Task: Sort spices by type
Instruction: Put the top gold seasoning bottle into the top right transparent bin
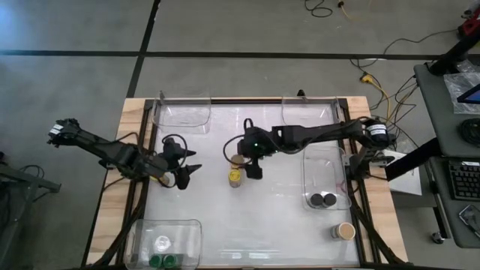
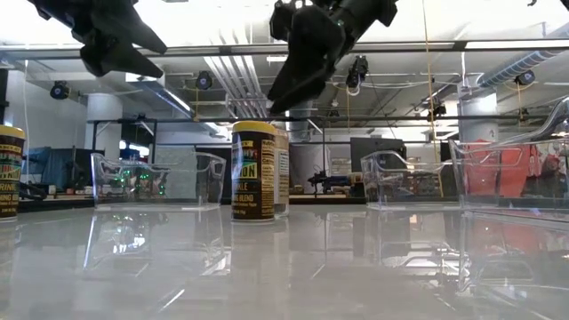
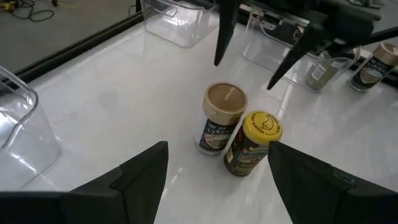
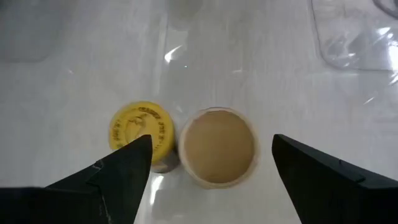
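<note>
Yellow-lidded jar (image 1: 235,177) touching tan-lidded jar (image 1: 238,159) at bench (image 1: 277,217) centre | right tool (image 1: 253,166) wide, above them | left tool (image 1: 187,175) wide, at 9 o'clock, empty

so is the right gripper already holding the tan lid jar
No, the right gripper hangs open above the tan-lidded jar, its fingers apart on either side and not touching it.

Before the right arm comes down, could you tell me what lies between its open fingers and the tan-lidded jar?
Nothing: in the right wrist view the right gripper hangs open directly over the tan-lidded jar, with only air between. The yellow-lidded jar stands right beside it.
</note>
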`<action>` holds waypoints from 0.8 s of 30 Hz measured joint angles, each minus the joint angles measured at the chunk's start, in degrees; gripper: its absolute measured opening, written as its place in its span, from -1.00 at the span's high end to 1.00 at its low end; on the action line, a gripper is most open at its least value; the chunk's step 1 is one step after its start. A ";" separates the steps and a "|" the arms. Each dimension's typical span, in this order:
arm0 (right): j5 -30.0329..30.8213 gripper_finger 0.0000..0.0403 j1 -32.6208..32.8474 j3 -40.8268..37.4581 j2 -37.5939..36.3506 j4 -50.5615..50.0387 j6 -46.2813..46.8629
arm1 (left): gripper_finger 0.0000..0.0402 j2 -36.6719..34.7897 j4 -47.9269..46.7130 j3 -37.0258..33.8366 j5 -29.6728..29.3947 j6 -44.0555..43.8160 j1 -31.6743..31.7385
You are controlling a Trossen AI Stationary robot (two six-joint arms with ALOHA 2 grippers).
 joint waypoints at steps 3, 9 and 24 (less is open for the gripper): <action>-0.77 -0.62 -2.22 0.00 0.02 -0.14 -1.36 | -0.30 0.75 0.06 0.00 1.10 -1.92 0.00; -2.26 -0.73 -4.86 -0.04 0.45 -0.63 -2.19 | -0.30 4.30 0.45 -0.35 1.38 -5.83 0.00; 7.60 -0.81 -0.88 -0.22 3.28 6.45 12.25 | -0.30 7.40 0.10 -0.39 1.01 -8.23 0.00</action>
